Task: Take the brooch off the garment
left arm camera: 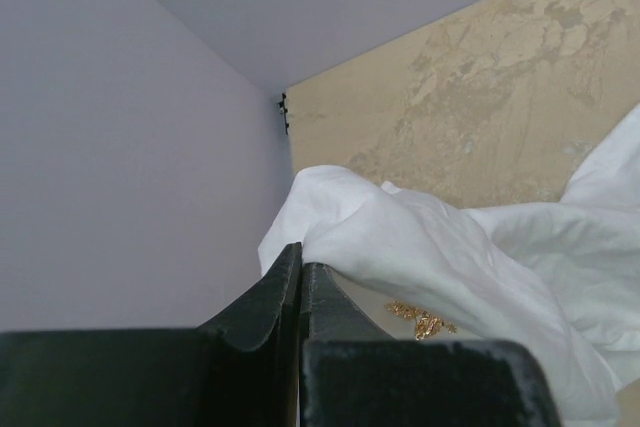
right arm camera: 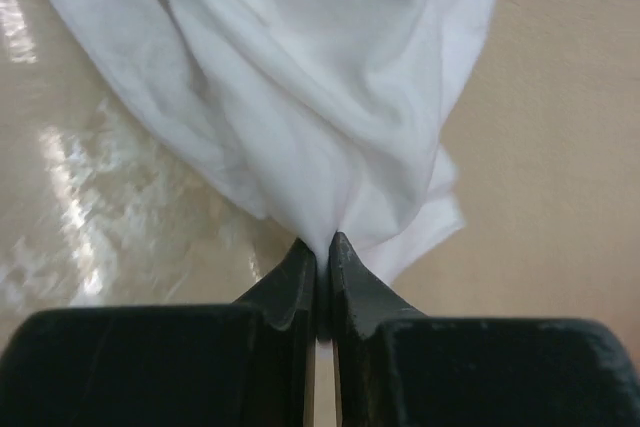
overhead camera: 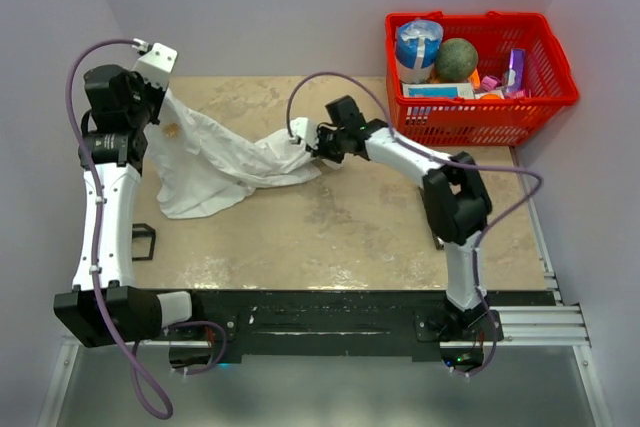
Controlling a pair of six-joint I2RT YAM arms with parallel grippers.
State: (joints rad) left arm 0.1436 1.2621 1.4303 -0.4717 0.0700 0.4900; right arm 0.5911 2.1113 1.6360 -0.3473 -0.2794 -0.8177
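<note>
The white garment (overhead camera: 215, 162) lies crumpled on the left half of the table, stretched between both arms. The small orange-gold brooch (overhead camera: 172, 131) is pinned to it near its upper left part; in the left wrist view the brooch (left arm camera: 421, 319) shows just right of the fingers, under a fold of the garment (left arm camera: 440, 247). My left gripper (overhead camera: 158, 107) is shut on the garment's upper left edge, which it holds raised. My right gripper (overhead camera: 303, 143) is shut on the garment's right end; the cloth (right arm camera: 300, 97) bunches into its closed fingertips (right arm camera: 322, 247).
A red basket (overhead camera: 545, 97) with a ball, a can and small packages stands at the back right. A small black frame (overhead camera: 143, 242) sits by the left arm at the table's left edge. Walls close in on the left and back.
</note>
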